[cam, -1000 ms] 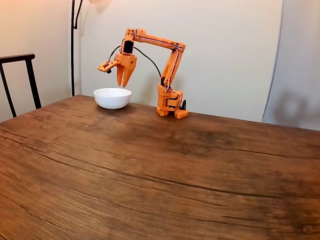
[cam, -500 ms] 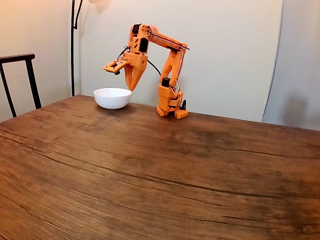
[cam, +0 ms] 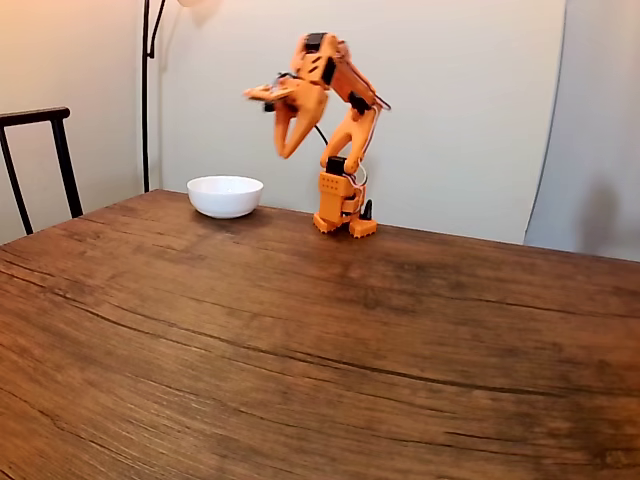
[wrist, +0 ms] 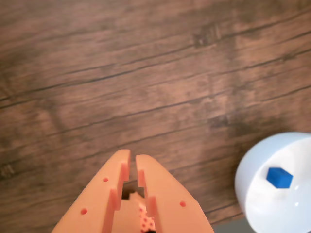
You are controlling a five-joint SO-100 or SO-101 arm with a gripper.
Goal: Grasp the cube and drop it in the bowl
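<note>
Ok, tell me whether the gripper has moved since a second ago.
Yes. In the fixed view the gripper has risen and swung right, away from above the bowl, toward the arm's base.

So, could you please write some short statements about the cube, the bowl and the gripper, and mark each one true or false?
1. The cube lies inside the bowl. True.
2. The gripper holds the cube. False: its fingers are nearly together with nothing between the tips.
3. In the fixed view, the gripper hangs raised above the table. True.
4. The bowl lies tipped on its side. False: it stands upright.
</note>
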